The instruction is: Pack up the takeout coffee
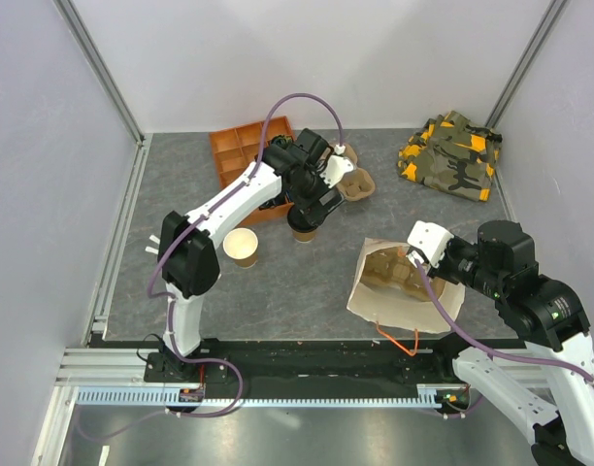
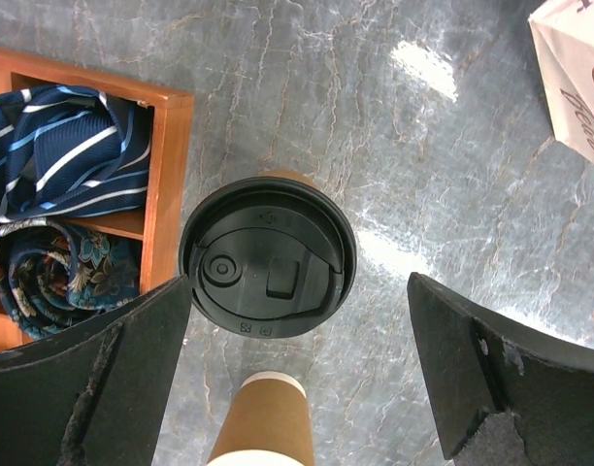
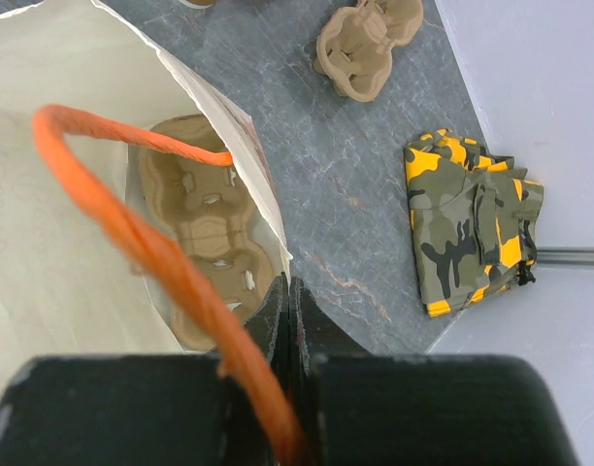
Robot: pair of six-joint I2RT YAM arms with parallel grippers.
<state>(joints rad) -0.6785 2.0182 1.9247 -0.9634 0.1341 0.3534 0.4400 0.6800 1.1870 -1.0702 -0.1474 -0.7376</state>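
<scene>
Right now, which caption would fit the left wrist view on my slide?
Open left gripper poised over the lidded coffee, beside a wooden tray of rolled ties.

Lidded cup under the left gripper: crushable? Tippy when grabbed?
Cup has a paper wall, so it probably dents under a hard squeeze; the lidded rim is likely stiffer. It stands upright on a smooth table, so off-centre contact could slide or tip it. The contents are hidden, so its weight is unclear.
</scene>
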